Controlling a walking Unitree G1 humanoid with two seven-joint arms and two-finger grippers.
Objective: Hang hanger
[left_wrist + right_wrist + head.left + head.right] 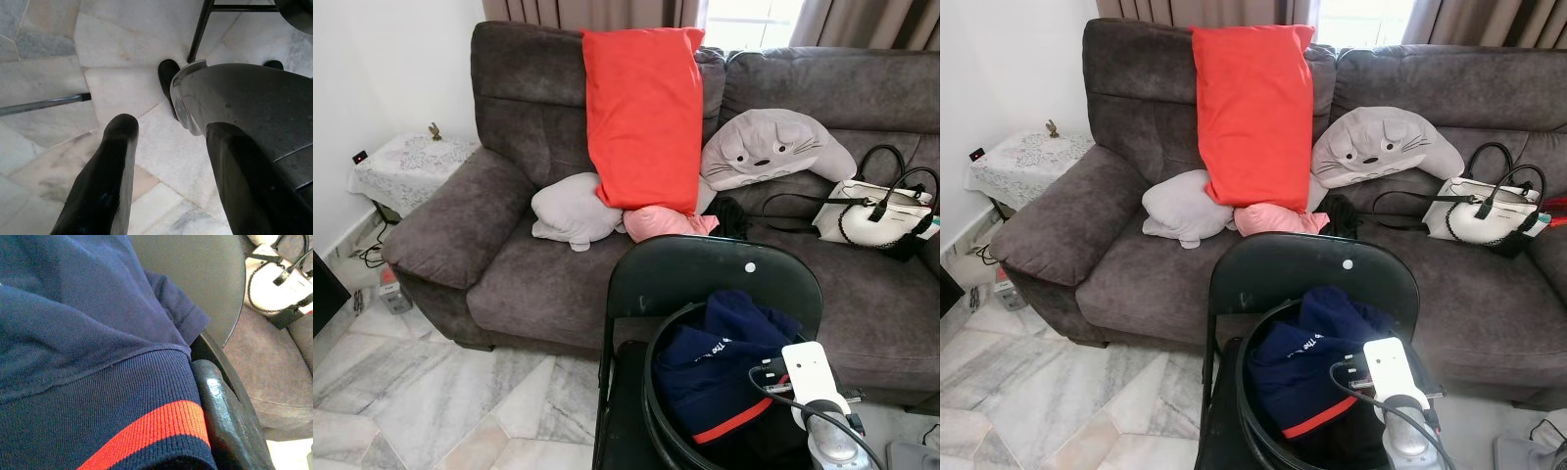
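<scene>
A navy garment with a red stripe lies bunched in a round black basket on a black folding chair in front of me. My right arm reaches in from the lower right, with its gripper pressed against the garment. In the right wrist view, one black finger lies along the basket's rim beside the striped hem; the other finger is hidden by cloth. My left gripper hangs open over the marble floor, nothing between its fingers.
Behind the chair is a dark grey sofa with a red pillow, a grey cushion, a pink cushion, a cat-faced plush and a white handbag. A small lace-covered table stands at the left wall.
</scene>
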